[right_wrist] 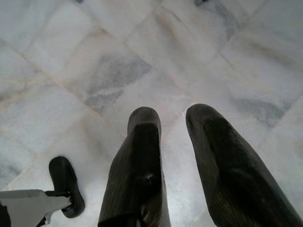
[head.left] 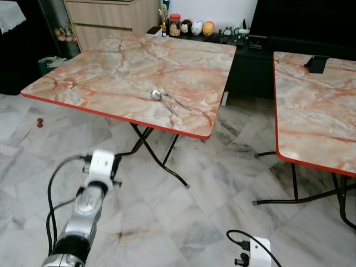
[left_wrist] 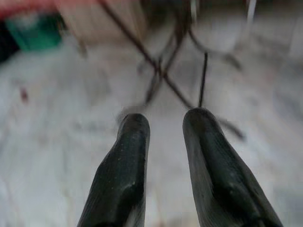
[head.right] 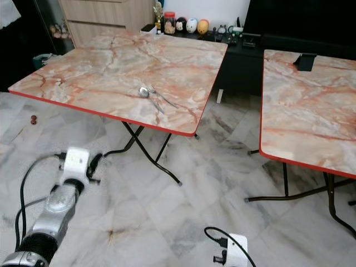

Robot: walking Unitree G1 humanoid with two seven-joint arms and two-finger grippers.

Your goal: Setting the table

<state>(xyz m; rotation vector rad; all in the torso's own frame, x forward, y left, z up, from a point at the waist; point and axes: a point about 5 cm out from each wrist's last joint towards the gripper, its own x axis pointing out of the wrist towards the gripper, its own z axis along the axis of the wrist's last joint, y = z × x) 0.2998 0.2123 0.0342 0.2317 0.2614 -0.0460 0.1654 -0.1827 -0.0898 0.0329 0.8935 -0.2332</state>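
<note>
Marble-patterned table (head.left: 100, 83) carries a spoon (head.left: 156, 95) and fork (head.left: 177, 100) touching near its front edge. Your left gripper (left_wrist: 163, 125) and right gripper (right_wrist: 171, 118) are held well above the floor, both slightly parted, empty. Expect light, stiff, slippery metal lying flat; pinch each mid-handle.

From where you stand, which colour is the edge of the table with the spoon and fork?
Red, around the marble-patterned table top; the left eye view shows it best.
</note>
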